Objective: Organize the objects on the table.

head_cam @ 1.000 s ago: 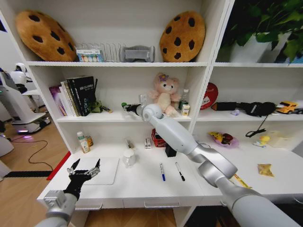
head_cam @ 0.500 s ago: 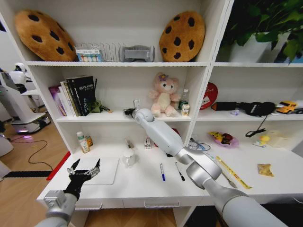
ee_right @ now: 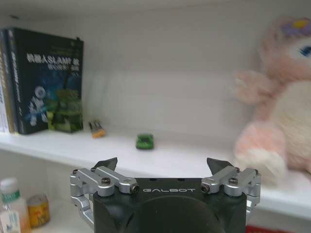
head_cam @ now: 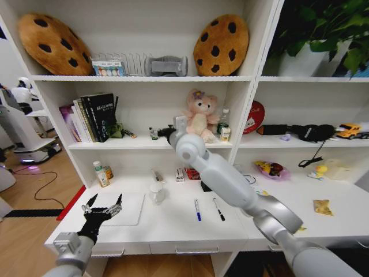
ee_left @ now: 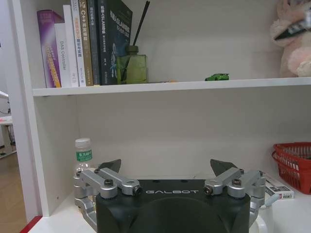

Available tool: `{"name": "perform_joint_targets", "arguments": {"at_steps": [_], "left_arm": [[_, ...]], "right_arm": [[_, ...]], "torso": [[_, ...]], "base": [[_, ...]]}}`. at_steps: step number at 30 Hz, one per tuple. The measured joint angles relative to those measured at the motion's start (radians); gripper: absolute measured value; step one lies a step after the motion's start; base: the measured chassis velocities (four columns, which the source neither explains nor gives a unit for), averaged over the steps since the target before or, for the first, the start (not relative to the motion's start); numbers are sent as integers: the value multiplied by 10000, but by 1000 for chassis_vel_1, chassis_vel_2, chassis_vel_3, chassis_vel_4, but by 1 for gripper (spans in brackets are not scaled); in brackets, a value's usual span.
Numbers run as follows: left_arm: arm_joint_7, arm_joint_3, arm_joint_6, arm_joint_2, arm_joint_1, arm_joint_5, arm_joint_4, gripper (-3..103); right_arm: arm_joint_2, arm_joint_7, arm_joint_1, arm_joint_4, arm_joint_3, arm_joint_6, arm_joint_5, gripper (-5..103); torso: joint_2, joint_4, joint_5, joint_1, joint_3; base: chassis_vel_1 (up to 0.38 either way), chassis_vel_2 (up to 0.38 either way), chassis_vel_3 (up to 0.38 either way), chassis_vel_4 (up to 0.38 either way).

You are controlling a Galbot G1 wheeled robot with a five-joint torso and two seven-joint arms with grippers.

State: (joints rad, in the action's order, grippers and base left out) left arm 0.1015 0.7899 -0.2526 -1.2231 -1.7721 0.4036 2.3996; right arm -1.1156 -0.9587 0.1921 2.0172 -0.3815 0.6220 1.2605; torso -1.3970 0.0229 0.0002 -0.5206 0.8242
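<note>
Green toy car [ee_right: 145, 141] now before right gripper [head_cam: 168, 133], jaws apart.

On the shelf [ee_right: 204, 160], open room lay between the books [ee_right: 43, 80] and plush bear [ee_right: 284, 102], broken by a tiny green item [ee_right: 145, 141].

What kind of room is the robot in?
Probably a study or office corner: a white desk with pens, under shelves holding books, a plush bear and cookie cushions.
</note>
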Motion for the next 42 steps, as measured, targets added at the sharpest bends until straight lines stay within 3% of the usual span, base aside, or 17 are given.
{"name": "perform_joint_targets", "arguments": {"at_steps": [1, 4, 5, 6, 7, 9, 11, 15, 18, 25, 26, 29, 31, 32, 42], "left_arm": [[0, 0, 0, 0, 0, 0, 0, 100], [-12, -3, -1, 0, 1, 1, 0, 100], [-12, -3, -1, 0, 1, 1, 0, 100], [-8, -2, -1, -1, 1, 0, 0, 100], [-8, -2, -1, -1, 1, 0, 0, 100], [-10, -2, 0, -1, 1, 0, 0, 100], [-7, -2, 0, -1, 1, 0, 0, 100], [-8, -2, -1, 0, 1, 0, -1, 100], [-7, -2, -1, 0, 1, 0, -1, 100], [-7, -2, -2, 0, 1, 0, -1, 100], [-7, -1, -2, 0, 1, 0, -1, 100], [-7, -2, -2, 0, 1, 0, -1, 100], [-7, -2, -2, -1, 1, 0, -1, 100], [-7, -2, -1, 0, 0, 0, -1, 100], [-7, -2, -2, -1, 0, 0, -1, 100]], "right_arm": [[0, 0, 0, 0, 0, 0, 0, 100], [1401, -284, 1699, 1058, 502, 14, 6, 100], [1401, -284, 1699, 1058, 502, 14, 6, 100], [1853, 180, 2964, 1228, 1106, -9, -626, 100], [1853, 180, 2964, 1228, 1106, -9, -626, 100], [2166, 1083, 4638, 1263, 1961, -310, -1909, 100], [2188, 1344, 5448, 1263, 2375, -422, -2279, 100], [1749, 1469, 7316, 635, 3226, -725, -2897, 100], [1295, 1650, 7684, -235, 3355, -1078, -3601, 100], [410, 1497, 7636, -1330, 3171, -1316, -3907, 103], [182, 1437, 7603, -1481, 3075, -1391, -3902, 95], [-123, 1163, 7568, -1596, 2953, -1466, -3744, 86], [-193, 1030, 7567, -1604, 2916, -1482, -3667, 86], [-233, 948, 7574, -1604, 2892, -1493, -3621, 94], [-522, 848, 7838, -1734, 2884, -1526, -3809, 79]], "torso": [[0, 0, 0, 0, 0], [1, 3, 1, 0, 0], [1, 3, 1, 0, 0], [0, 4, 3, -1, 0], [0, 4, 3, -1, 0], [0, 2, 1, 0, 0], [0, 1, -1, 0, 0], [0, 3, -1, 1, 0], [1, 0, -2, 0, 1], [1, -2, -4, -3, 2], [1, -1, -4, -3, 1], [1, -2, -3, -3, 1], [1, -2, -4, -3, 1], [1, -2, -4, -3, 2], [1, 1, -3, -3, 1]], "base": [[0, 0, 0, 0], [0, 0, 0, 0], [0, 0, 0, 0], [0, 0, 0, 0], [0, 0, 0, 0], [0, 0, 0, 0], [0, 0, 0, 0], [0, 0, 0, 0], [0, 0, 0, 0], [0, 0, 0, 0], [0, 0, 0, 0], [0, 0, 0, 0], [0, 0, 0, 0], [0, 0, 0, 0], [0, 0, 0, 0]]}}
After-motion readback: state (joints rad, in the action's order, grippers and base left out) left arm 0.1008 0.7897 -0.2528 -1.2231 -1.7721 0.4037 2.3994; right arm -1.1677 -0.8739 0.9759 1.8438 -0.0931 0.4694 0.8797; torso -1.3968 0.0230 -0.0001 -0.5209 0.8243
